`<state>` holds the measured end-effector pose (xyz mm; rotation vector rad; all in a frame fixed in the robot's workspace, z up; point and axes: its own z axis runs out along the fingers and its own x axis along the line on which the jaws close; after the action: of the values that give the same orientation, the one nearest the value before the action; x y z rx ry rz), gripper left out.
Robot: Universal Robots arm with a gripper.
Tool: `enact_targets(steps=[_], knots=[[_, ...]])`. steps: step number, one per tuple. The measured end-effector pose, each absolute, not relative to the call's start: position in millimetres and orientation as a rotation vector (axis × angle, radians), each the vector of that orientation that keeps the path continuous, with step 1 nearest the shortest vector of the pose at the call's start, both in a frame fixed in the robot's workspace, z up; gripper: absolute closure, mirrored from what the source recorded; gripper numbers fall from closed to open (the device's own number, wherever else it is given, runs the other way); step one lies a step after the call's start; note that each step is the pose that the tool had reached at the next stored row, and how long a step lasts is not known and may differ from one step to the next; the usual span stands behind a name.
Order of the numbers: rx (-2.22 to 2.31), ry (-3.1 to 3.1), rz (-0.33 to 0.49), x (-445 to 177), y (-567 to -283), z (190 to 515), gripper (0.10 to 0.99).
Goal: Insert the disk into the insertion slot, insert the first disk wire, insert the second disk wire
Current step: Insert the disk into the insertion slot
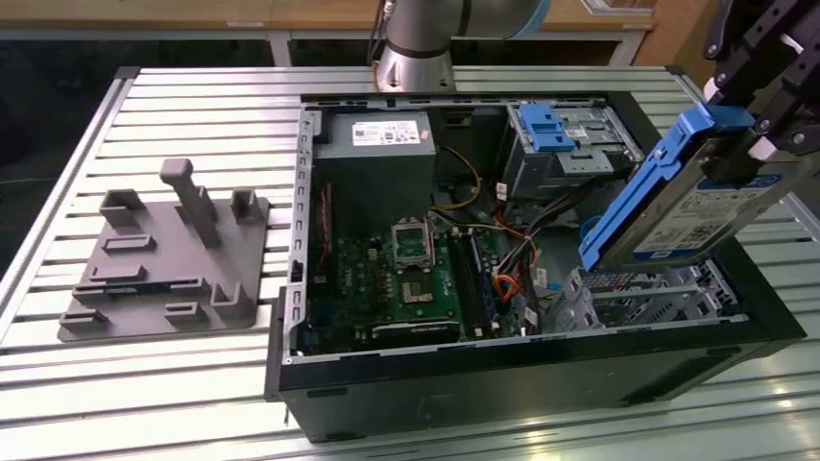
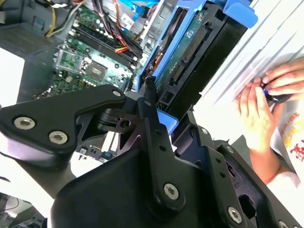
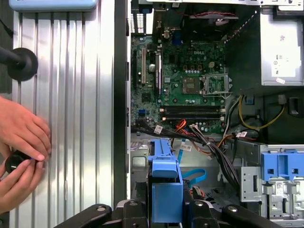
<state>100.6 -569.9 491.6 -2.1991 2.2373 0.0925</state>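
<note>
My gripper [image 1: 754,144] is shut on the disk [image 1: 698,216], a silver drive with a white label in a bright blue carrier. I hold it tilted, high end up, at the exterior view's right. Its low end hangs just above the insertion slot [image 1: 647,293], a perforated silver cage in the near right corner of the open computer case. In both wrist views the blue carrier sits between my black fingers: disk [image 2: 190,52] with gripper [image 2: 159,111], and disk [image 3: 166,190] with gripper [image 3: 166,213]. The cage [image 3: 138,164] lies just beyond the carrier's tip.
The case holds a green motherboard [image 1: 397,279], a power supply [image 1: 378,134], a grey bay with a blue latch [image 1: 558,130] and loose cables [image 1: 506,279]. A grey fixture [image 1: 167,259] lies on the slatted table at the exterior view's left. A person's hands [image 3: 21,142] hold a small black object beside the case.
</note>
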Motion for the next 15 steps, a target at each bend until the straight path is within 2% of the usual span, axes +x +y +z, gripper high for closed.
enact_targets(steps=[3, 15], knots=[[-2.191, 2.228, 0.111, 100.6, -571.1, 491.6, 0.725], [-2.184, 2.220, 0.093, 100.6, -571.2, 491.4, 0.725]])
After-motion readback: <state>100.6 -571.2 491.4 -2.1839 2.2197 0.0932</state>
